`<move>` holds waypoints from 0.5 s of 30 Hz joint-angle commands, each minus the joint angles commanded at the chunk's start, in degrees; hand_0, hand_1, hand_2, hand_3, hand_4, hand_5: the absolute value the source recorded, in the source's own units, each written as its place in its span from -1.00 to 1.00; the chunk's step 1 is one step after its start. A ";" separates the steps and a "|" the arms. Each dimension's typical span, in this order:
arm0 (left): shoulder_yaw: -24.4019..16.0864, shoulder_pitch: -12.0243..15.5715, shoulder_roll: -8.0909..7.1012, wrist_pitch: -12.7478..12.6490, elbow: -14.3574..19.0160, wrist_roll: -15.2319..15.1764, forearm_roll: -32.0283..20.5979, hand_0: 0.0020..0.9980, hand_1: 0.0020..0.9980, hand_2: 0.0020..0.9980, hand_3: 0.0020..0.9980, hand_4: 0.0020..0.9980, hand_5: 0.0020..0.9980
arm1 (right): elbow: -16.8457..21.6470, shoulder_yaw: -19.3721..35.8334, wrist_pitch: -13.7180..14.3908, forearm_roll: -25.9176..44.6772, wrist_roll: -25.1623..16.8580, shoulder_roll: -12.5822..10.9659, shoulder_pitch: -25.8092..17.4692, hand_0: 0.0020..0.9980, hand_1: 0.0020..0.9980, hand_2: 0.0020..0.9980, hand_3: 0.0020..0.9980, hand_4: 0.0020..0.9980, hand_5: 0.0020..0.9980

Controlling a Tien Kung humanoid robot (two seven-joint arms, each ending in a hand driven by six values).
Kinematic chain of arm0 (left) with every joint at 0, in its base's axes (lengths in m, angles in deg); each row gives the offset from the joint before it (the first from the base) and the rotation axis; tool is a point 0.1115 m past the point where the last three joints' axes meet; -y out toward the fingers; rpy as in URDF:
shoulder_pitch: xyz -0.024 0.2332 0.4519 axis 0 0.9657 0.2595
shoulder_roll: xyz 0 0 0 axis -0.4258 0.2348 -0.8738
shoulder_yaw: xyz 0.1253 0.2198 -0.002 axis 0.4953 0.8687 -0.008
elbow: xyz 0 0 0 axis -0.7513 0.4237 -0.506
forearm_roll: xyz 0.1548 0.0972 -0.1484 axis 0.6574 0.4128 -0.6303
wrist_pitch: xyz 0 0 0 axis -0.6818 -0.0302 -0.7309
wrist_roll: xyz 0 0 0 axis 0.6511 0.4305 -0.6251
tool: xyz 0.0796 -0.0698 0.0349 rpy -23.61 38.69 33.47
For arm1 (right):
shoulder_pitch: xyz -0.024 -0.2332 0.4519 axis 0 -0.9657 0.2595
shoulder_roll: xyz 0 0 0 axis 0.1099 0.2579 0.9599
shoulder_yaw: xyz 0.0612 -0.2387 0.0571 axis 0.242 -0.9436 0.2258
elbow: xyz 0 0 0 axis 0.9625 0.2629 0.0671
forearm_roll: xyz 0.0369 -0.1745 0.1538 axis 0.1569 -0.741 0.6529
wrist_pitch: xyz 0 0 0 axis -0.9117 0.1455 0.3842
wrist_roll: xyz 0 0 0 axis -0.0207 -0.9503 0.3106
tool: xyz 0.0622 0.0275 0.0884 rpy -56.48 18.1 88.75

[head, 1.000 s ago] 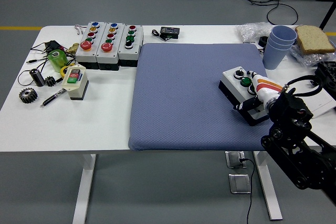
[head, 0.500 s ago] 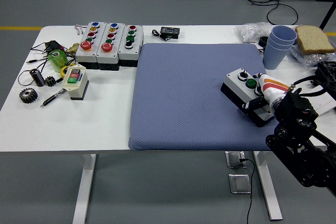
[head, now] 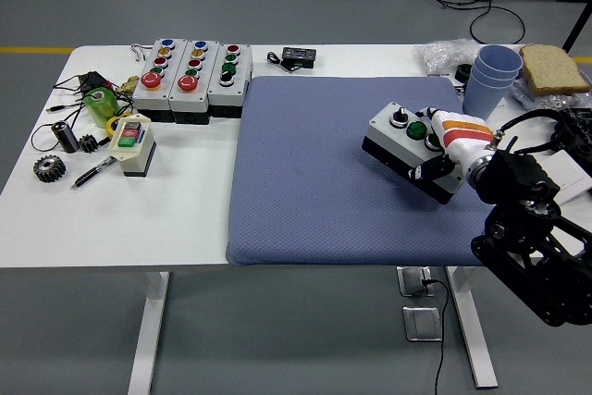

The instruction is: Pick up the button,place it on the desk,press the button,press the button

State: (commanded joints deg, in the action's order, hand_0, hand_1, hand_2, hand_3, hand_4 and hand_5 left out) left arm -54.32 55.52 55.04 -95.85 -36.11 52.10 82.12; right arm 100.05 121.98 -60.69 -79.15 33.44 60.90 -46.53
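A grey button box (head: pixel 400 142) with a black knob and a green button on top hangs tilted just above the blue mat (head: pixel 314 182), at its right side. My right hand (head: pixel 446 153), white with orange stripes, is shut on the box's right end. The black right arm (head: pixel 527 228) comes in from the lower right. The left arm is out of view.
Three button boxes (head: pixel 192 78) stand at the back left, with a small switch box (head: pixel 131 143), gears, a pen and green tape near them. Blue cups (head: pixel 492 80), bread (head: pixel 553 67) and plastic bags lie at the back right. A black device (head: pixel 299 55) lies behind the mat.
My right hand has carried the button box left and slightly up over the mat; half a second ago it had dipped toward the mat's right edge.
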 joint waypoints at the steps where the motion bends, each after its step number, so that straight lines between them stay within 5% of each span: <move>1: -0.05 -0.01 -0.02 0.01 0.00 0.01 0.05 0.25 0.32 0.36 0.18 -0.32 0.29 | 0.45 -0.48 -0.28 0.10 -1.50 -0.24 0.27 -0.96 -0.94 -0.40 0.02 0.34 -0.75; 7: 0.05 -0.14 -0.03 0.01 0.00 0.01 -0.03 0.25 0.32 0.36 0.18 -0.32 0.29 | 3.21 -5.70 -3.95 -0.25 -13.60 -2.26 2.76 -0.98 -0.96 -0.42 0.02 0.31 -0.78; 15: 0.52 -0.27 0.08 0.04 0.00 -0.06 -0.44 0.25 0.32 0.36 0.18 -0.32 0.29 | 3.40 -12.31 -5.67 -2.14 -18.05 -3.09 5.10 -0.98 -0.97 -0.43 0.01 0.34 -0.74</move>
State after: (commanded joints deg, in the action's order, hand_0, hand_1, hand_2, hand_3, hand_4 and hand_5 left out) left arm -53.81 55.25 55.12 -95.81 -36.11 52.04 81.69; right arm 103.45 109.67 -66.35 -81.29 15.39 57.82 -41.42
